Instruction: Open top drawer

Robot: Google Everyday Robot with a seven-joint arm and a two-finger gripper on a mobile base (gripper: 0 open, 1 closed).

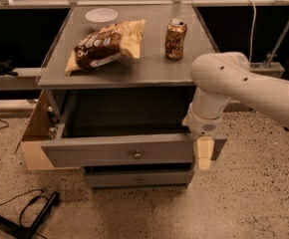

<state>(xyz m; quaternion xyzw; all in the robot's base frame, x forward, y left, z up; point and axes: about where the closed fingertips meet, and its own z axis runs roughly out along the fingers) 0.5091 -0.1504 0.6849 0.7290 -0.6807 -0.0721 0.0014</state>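
The top drawer [99,153] is the wide grey front panel with a small round metal knob [137,155] at its centre. It stands pulled out from the grey cabinet, and its dark inside shows behind the panel. My gripper [204,153] hangs from the white arm [234,78] at the right end of the drawer front, against the panel's edge. A shorter grey drawer front [139,179] sits slightly open below it.
On the cabinet top [149,71] lie a brown-and-yellow chip bag [107,46], a soda can [176,32] and a white bowl [101,17]. A tan cardboard box stands at the cabinet's left. Black cables [35,210] lie on the speckled floor at the lower left.
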